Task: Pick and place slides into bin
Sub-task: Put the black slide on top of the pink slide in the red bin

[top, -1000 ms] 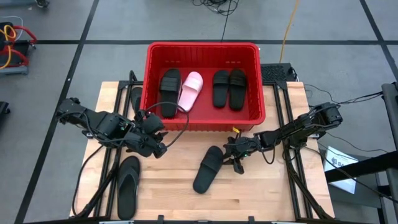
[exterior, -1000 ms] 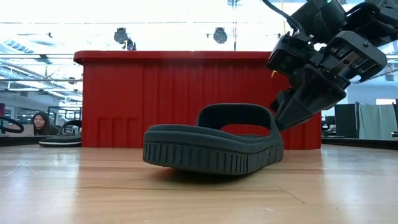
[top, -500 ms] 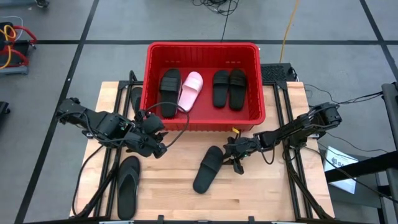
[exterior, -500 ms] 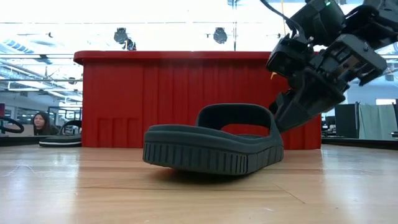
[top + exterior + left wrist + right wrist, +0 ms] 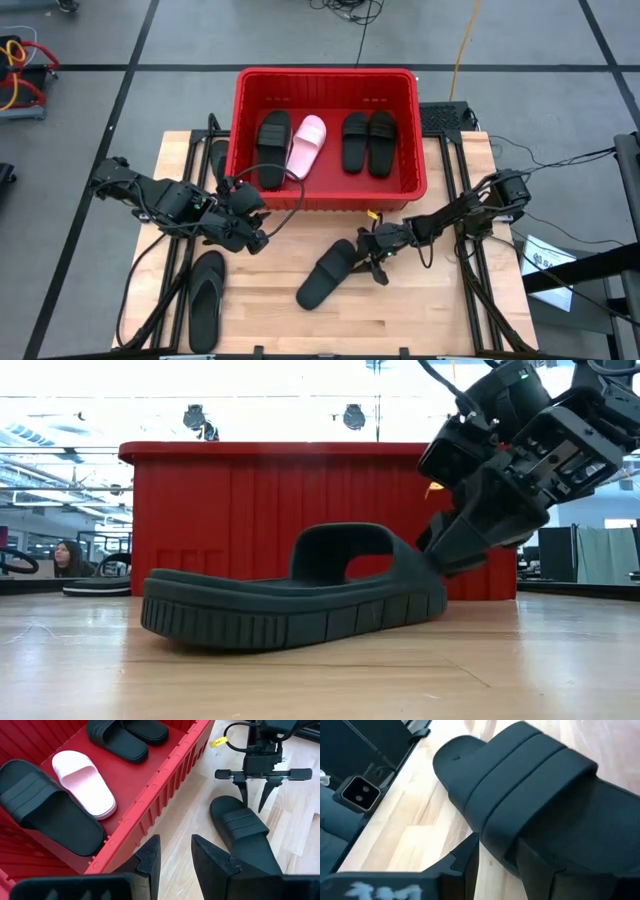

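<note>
The red bin [image 5: 325, 73] stands at the table's far middle and holds three black slides and a pink slide [image 5: 306, 146]. A black slide [image 5: 325, 275] lies on the wood in front of the bin. My right gripper [image 5: 368, 258] is open at its far-right end, next to the strap. A black flip-flop [image 5: 205, 300] lies flat near the front left. My left gripper [image 5: 172, 857] hangs open above the table, outside the bin's near-left wall [image 5: 165, 800], with nothing between its fingers. My right gripper meets the black slide at its far-right end [image 5: 235, 802], just beyond the strap. It comes slanting down from the table's right. One finger [image 5: 540, 870] lies over the footbed and the other [image 5: 462, 862] stands outside the sole's edge. The slide rests on the table.
The bin's near wall [image 5: 300, 510] rises just behind the slide. Bare wood lies at the table's front right [image 5: 430, 310]. Cables loop around both arms. In the low view, a person [image 5: 65, 555] sits in the room beyond the table's left.
My right gripper has turned a little while moving toward the table's left. The black slide has turned on the table. Its near end has swung toward the left edge, while the end at the gripper has shifted only slightly.
</note>
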Controlling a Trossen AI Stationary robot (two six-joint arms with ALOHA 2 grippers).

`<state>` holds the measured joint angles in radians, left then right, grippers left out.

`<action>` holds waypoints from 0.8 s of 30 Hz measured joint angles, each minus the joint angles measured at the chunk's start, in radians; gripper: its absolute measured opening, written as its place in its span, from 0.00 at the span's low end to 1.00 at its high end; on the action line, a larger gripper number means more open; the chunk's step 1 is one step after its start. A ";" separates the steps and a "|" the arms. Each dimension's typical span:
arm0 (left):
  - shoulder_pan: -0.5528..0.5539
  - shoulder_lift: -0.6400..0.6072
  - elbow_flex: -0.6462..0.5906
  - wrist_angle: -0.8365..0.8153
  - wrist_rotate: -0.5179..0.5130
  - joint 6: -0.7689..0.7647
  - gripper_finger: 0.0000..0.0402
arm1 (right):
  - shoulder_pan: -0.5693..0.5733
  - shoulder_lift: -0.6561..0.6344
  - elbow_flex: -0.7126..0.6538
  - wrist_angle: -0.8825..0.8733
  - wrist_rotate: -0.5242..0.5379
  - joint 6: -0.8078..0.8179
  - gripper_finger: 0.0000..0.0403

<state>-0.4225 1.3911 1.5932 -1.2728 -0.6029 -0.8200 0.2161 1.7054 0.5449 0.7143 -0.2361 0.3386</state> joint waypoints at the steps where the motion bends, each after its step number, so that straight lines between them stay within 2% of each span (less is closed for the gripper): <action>1: 0.000 0.000 0.000 0.000 0.000 0.000 0.26 | 0.000 0.000 0.000 0.002 0.001 0.003 0.28; 4: 0.000 0.000 0.000 0.000 0.000 0.000 0.26 | 0.000 0.000 0.000 0.018 0.003 0.043 0.28; 11: 0.000 0.000 0.000 0.000 0.000 -0.001 0.26 | 0.016 0.000 0.000 0.015 0.094 0.063 0.27; 14: 0.000 0.000 0.000 0.000 0.001 -0.001 0.26 | 0.015 0.000 0.000 0.015 0.104 0.101 0.20; 19: 0.000 0.000 0.000 0.000 0.001 -0.001 0.26 | 0.015 -0.001 0.000 0.016 0.103 0.122 0.03; 24: 0.000 0.000 0.000 -0.001 0.002 -0.002 0.26 | 0.015 -0.001 0.000 0.015 0.104 0.173 0.01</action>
<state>-0.4225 1.3911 1.5932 -1.2733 -0.6006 -0.8219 0.2310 1.7042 0.5453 0.7296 -0.1318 0.5113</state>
